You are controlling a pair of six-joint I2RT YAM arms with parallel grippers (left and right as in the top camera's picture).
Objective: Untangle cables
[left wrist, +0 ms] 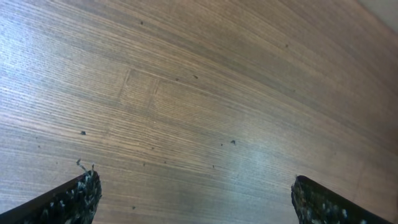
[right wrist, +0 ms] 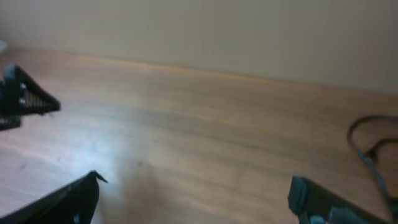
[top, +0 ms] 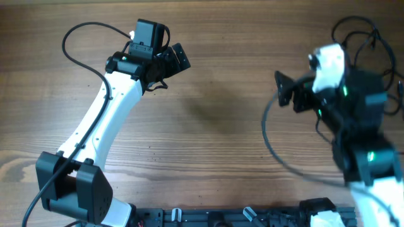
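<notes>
The cables [top: 366,33] are thin black cords in loose loops at the far right of the table, partly hidden behind my right arm. One loop of them shows at the right edge of the right wrist view [right wrist: 359,146]. My right gripper [top: 284,90] is open and empty, left of the cables and pointing away from them; its fingers [right wrist: 196,186] frame bare wood. My left gripper [top: 175,58] is open and empty far to the left, over bare wood [left wrist: 193,186]. No cable shows in the left wrist view.
A thick black wire fixed to my right arm [top: 268,135] curves over the table's right half. The left arm's own wire [top: 76,38] loops at the back left. The left gripper's tip [right wrist: 25,99] shows in the right wrist view. The table's far edge [right wrist: 205,71] meets a pale wall.
</notes>
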